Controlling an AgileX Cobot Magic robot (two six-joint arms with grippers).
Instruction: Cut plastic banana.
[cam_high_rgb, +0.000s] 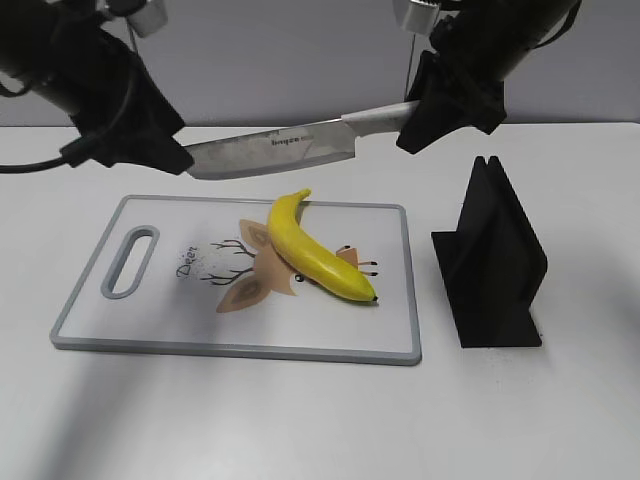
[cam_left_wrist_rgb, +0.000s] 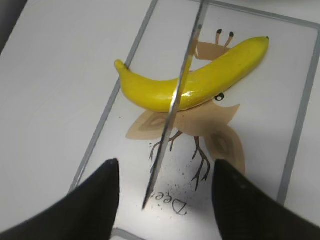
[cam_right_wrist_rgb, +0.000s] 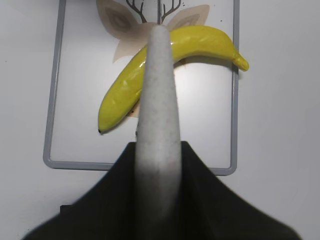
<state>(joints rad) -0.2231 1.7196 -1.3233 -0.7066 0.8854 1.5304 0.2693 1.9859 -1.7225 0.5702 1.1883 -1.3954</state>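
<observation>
- Yellow plastic banana (cam_high_rgb: 316, 255) lay whole and uncut on the cutting board (cam_high_rgb: 150, 320), slanted across the printed deer figure, with its stem near the board's far edge and its dark tip pointing toward the black knife stand (cam_high_rgb: 492, 260).
- Step in hand, as judged: positioning for the cut. The knife (cam_high_rgb: 275, 147) was held level in the air above and behind the fruit, clear of it.
- Right gripper (cam_high_rgb: 432, 112) was clamped on the knife's pale speckled handle (cam_right_wrist_rgb: 159, 100); in the right wrist view that handle ran out from between the dark jaws straight over the banana's middle.
- Left gripper (cam_left_wrist_rgb: 165, 192) stood with its fingers (cam_left_wrist_rgb: 100, 200) spread wide, holding nothing; the blade tip showed between them without touching either, above the board.
- Next move, as judged: close the left gripper on the blade's tip end, so the right one can let go and regrip the handle; the smooth curved toy could roll or skid, so the free gripper might need to steady it.
</observation>
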